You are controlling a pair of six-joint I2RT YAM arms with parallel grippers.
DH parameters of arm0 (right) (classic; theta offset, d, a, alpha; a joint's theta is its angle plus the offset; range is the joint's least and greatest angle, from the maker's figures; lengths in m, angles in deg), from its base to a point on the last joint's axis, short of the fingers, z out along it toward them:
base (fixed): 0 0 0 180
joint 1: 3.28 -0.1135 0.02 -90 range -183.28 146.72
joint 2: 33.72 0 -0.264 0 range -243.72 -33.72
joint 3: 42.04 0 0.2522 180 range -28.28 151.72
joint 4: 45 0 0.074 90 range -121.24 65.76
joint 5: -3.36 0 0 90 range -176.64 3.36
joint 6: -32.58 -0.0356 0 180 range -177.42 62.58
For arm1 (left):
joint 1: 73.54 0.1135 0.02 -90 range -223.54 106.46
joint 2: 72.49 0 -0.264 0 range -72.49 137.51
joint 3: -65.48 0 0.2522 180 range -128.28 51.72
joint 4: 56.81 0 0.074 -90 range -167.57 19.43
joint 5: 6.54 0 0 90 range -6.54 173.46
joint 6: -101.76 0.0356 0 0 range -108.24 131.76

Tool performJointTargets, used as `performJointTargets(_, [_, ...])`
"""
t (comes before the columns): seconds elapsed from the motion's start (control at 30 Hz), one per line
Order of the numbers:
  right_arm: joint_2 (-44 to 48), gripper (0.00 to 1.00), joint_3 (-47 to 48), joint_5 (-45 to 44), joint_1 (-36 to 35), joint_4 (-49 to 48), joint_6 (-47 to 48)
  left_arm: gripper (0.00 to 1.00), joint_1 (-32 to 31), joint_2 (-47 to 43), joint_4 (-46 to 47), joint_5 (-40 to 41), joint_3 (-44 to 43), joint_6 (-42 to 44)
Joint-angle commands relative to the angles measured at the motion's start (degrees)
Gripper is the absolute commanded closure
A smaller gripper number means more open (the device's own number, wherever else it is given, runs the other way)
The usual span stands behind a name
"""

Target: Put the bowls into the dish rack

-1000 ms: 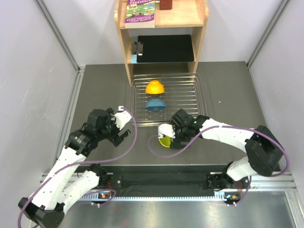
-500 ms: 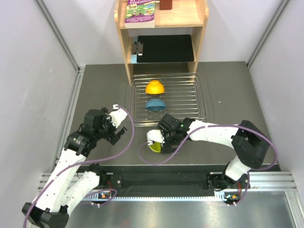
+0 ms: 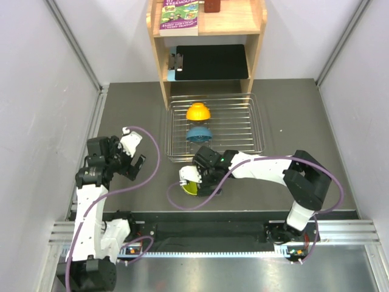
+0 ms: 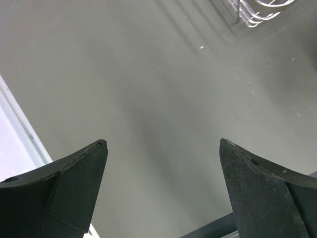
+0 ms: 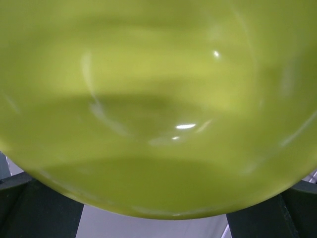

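A wooden shelf unit [image 3: 238,22] stands at the middle of the dark grey table's [image 3: 292,121] far edge. Its upper shelf holds a purple-and-green booklet [image 3: 180,15] at the left, with a dark brown object [image 3: 212,5] just beside it. A black clipboard [image 3: 213,62] lies on the lower shelf.

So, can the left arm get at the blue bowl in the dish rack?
Probably yes. The left hand is open and empty, with bare table between it and the dish rack. The right arm lies along the rack's near edge, not over the blue bowl.

Dish rack [image 3: 238,126] right half free
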Motion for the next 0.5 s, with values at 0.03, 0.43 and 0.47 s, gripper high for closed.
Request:
performJointTargets(0.03, [-2.79, 0.00, 4.49, 0.70, -2.67, -2.44, -1.86, 0.01, 2.48, -0.12, 0.96, -7.65, 0.65, 3.25])
performJointTargets(0.43, [-6.39, 0.00, 10.02, -0.54, -4.26, -2.61, -2.82, 0.01, 11.44, 3.22, 2.81, -14.24, -0.05, 3.08])
performJointTargets(0.47, [-6.66, 0.00, 10.38, -0.80, -4.34, -3.05, -2.91, 0.01, 13.01, 3.74, 2.89, -14.77, -0.32, 3.17])
